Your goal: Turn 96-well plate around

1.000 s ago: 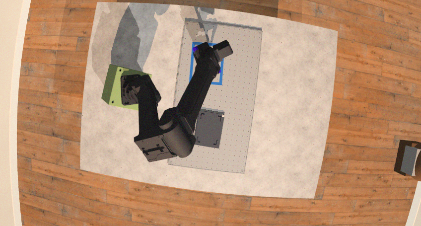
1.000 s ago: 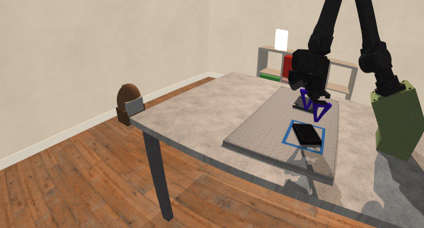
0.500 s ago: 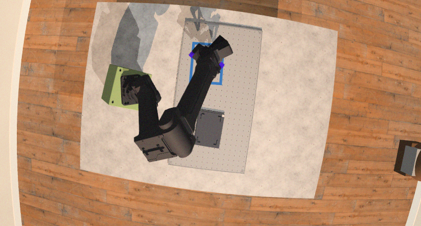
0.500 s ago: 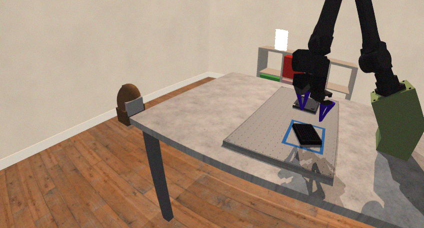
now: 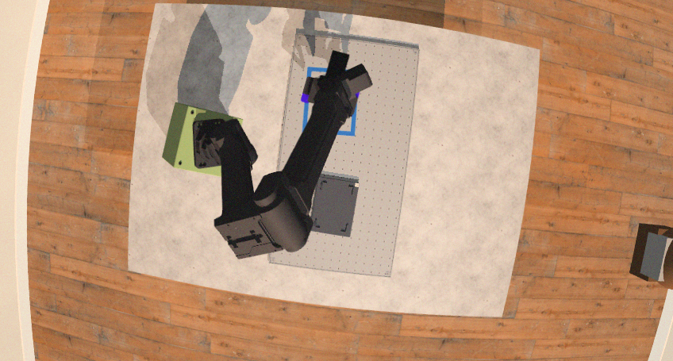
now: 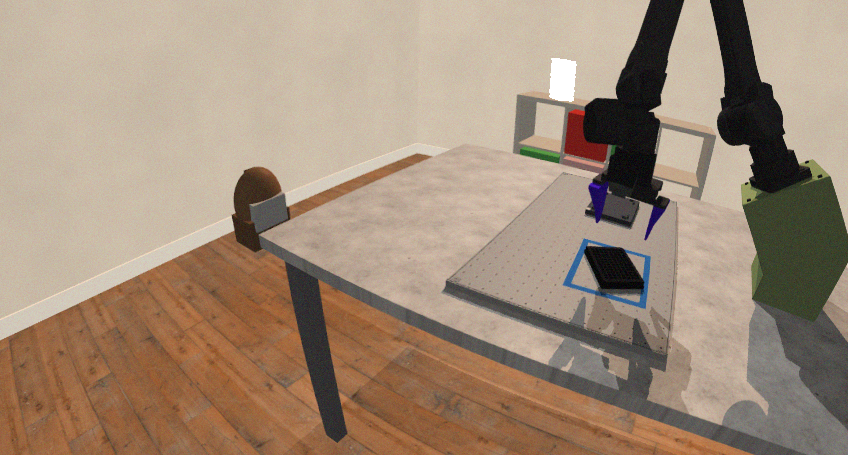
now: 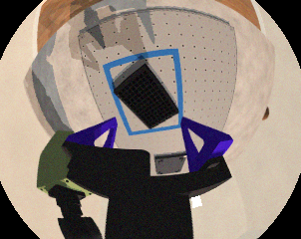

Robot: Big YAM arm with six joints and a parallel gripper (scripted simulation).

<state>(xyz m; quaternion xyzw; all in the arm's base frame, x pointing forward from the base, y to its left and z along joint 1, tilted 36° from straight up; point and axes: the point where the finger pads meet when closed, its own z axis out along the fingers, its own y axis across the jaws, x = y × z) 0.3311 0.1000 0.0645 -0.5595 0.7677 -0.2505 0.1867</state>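
The black rectangular 96-well plate (image 6: 614, 267) is lying skewed inside the blue taped outline (image 6: 574, 275), the wide-open, empty hand (image 6: 626, 214) is hovering above, and the dark square nest (image 5: 334, 204) is waiting unfilled.

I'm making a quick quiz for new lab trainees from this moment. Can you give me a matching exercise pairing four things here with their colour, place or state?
Things:
1. 96-well plate
2. plate nest N1
3. gripper
4. arm's base block

Descriptions:
a. green, at the table's edge
b. open, above the deck, holding nothing
c. lying askew inside the blue taped outline
d. dark grey, holding no plate

Pairs: 1-c, 2-d, 3-b, 4-a
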